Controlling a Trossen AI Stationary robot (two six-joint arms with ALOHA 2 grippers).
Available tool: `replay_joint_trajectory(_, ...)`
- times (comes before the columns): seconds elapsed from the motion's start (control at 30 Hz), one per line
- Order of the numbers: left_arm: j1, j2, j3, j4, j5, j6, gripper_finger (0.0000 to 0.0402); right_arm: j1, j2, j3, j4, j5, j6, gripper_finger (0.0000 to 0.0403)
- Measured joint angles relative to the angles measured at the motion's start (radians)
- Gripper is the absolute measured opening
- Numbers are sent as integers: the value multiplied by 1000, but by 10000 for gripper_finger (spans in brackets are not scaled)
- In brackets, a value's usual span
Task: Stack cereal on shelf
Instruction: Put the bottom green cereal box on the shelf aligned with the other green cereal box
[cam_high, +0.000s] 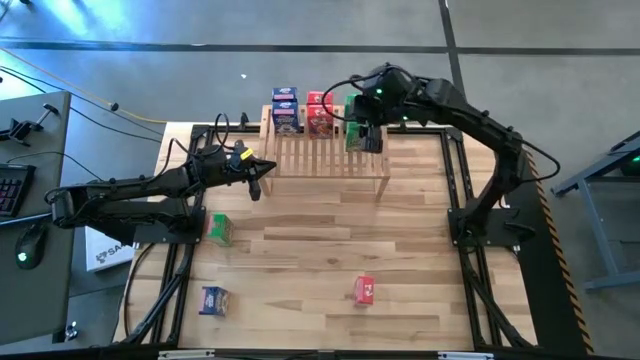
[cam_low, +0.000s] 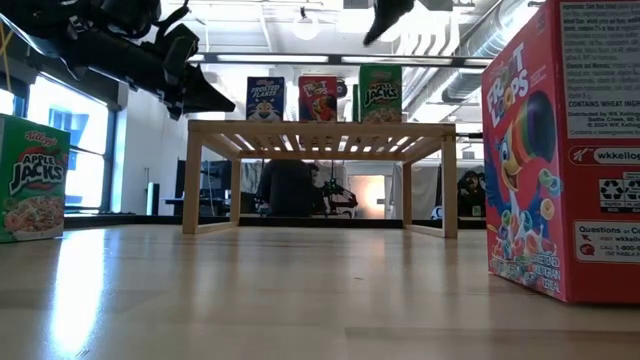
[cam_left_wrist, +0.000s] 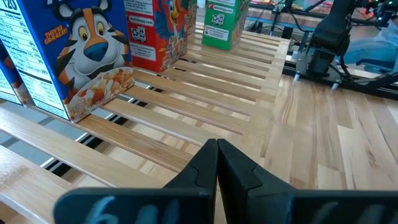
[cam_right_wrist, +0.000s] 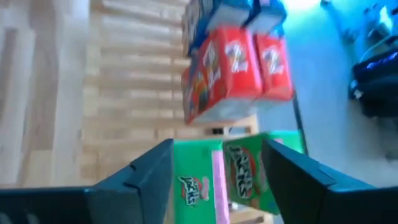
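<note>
Right arm over the back of the slatted shelf, left arm idle beside it.

The right gripper (cam_high: 366, 128) hangs above the green cereal boxes (cam_high: 354, 135) at the shelf's (cam_high: 325, 158) far right corner, its fingers spread either side of them, not clamping. The left gripper (cam_high: 258, 176) hovers off the rack's left end, fingers pressed together. Blue boxes (cam_high: 285, 110) and red boxes (cam_high: 320, 113) line the back edge; front slats are bare pale wood. A green box (cam_high: 220, 229), a blue box (cam_high: 213, 300) and a red box (cam_high: 364, 290) lie scattered on the table (cam_high: 320, 260).
</note>
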Motion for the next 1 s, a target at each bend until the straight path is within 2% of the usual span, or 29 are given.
replay_joint_trajectory(0.1, 0, 0, 0, 0, 0, 1, 1, 28, -10, 48, -44, 1, 21, 183)
replay_joint_trajectory(0.2, 0, 0, 0, 0, 0, 1, 1, 42, -47, 43, -101, -1, 60, 128)
replay_joint_trajectory(0.3, 0, 0, 0, 0, 0, 2, 1, 41, -102, -45, -108, -3, 111, 64)
replay_joint_trajectory(0.4, 0, 0, 0, 0, -1, 13, 1, 44, -185, -216, -41, -10, 154, 11)
replay_joint_trajectory(0.57, 0, 0, 0, 20, -3, 37, 1, 75, -397, -631, 304, -14, 229, 17)
replay_joint_trajectory(0.73, 0, 0, -1, 52, -2, 52, 1, 73, -521, -1006, 776, -26, 263, 2)
replay_joint_trajectory(0.83, 0, 0, -1, 57, -2, 53, 1, 46, -518, -1142, 960, -27, 247, 4)
replay_joint_trajectory(1.0, 0, 0, -1, 57, -2, 36, 1, -20, -495, -1232, 1118, -35, 246, 1)
